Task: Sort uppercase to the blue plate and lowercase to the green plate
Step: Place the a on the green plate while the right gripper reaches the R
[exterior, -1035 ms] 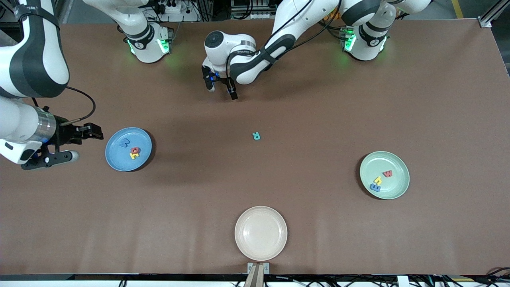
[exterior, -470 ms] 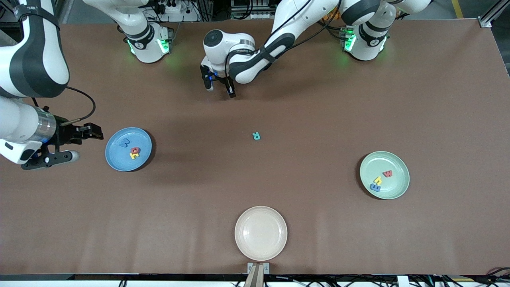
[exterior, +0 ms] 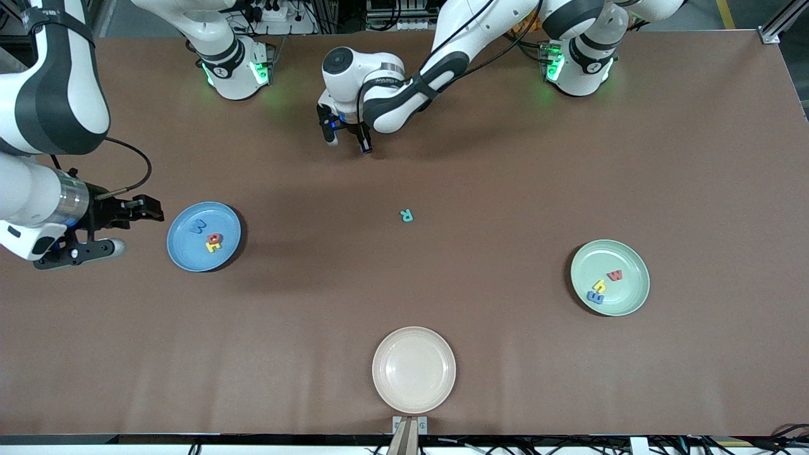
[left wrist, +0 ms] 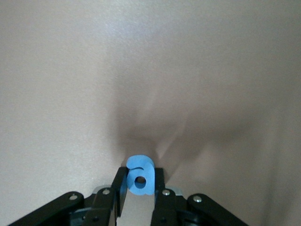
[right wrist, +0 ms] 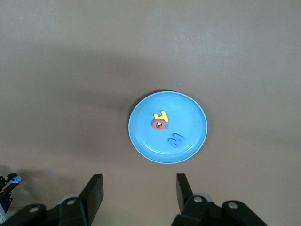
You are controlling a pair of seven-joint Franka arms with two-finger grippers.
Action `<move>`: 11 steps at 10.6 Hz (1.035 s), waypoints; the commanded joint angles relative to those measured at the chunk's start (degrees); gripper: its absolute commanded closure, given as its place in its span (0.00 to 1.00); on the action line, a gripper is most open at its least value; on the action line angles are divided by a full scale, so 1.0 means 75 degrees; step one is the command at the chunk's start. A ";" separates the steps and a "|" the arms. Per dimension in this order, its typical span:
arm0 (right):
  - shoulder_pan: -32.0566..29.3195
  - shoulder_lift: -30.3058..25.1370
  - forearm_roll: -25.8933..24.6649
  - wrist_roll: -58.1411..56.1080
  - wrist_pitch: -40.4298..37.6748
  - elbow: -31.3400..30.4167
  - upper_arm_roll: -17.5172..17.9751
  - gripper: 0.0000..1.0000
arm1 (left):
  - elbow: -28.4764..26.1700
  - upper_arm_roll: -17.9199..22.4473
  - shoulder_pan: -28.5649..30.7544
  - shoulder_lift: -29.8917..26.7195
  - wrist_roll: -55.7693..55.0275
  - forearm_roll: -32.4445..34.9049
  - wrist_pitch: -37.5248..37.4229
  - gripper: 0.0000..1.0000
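My left gripper (exterior: pixel 347 144) is shut on the small rounded blue lowercase letter (left wrist: pixel 140 175) and holds it over bare table near the robots' bases; it also shows in the left wrist view (left wrist: pixel 139 182). The teal R (exterior: pixel 406 215) lies alone mid-table. The blue plate (exterior: pixel 188 254) holds the blue M (exterior: pixel 198 226), red Q (exterior: pixel 215 238) and yellow H (exterior: pixel 213 246). The green plate (exterior: pixel 629 294) holds the red w (exterior: pixel 614 275), yellow h (exterior: pixel 598 286) and blue E (exterior: pixel 595 296). My right gripper (exterior: pixel 134 227) waits open and empty beside the blue plate (right wrist: pixel 190 117).
A cream plate (exterior: pixel 414 370) sits empty at the table edge nearest the front camera. Brown table stretches between the plates around the R.
My left gripper, having just closed on the blue letter, has shifted slightly toward the robots' bases. The right arm and all letters on the table and plates have stayed put.
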 commanded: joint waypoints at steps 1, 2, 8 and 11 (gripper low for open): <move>-0.0024 -0.0085 0.0104 0.0022 0.0006 -0.0034 0.0007 0.29 | -0.0031 -0.0002 0.0254 -0.0314 -0.0056 0.0050 -0.0279 1.00; -0.0035 -0.0085 0.0104 0.0021 0.0006 -0.0034 0.0007 0.29 | -0.0031 -0.0072 0.0512 -0.0512 0.0026 0.0062 -0.0687 1.00; 0.0116 -0.0131 0.0185 0.0335 -0.0018 -0.0046 0.0031 0.29 | -0.0008 -0.0342 0.3191 -0.2621 -0.1132 -0.1906 -0.2882 1.00; 0.0608 -0.0201 0.0221 0.1285 -0.0030 -0.0046 0.0042 0.29 | -0.0019 -0.0308 0.5033 -0.2905 -0.1192 -0.1755 -0.2988 1.00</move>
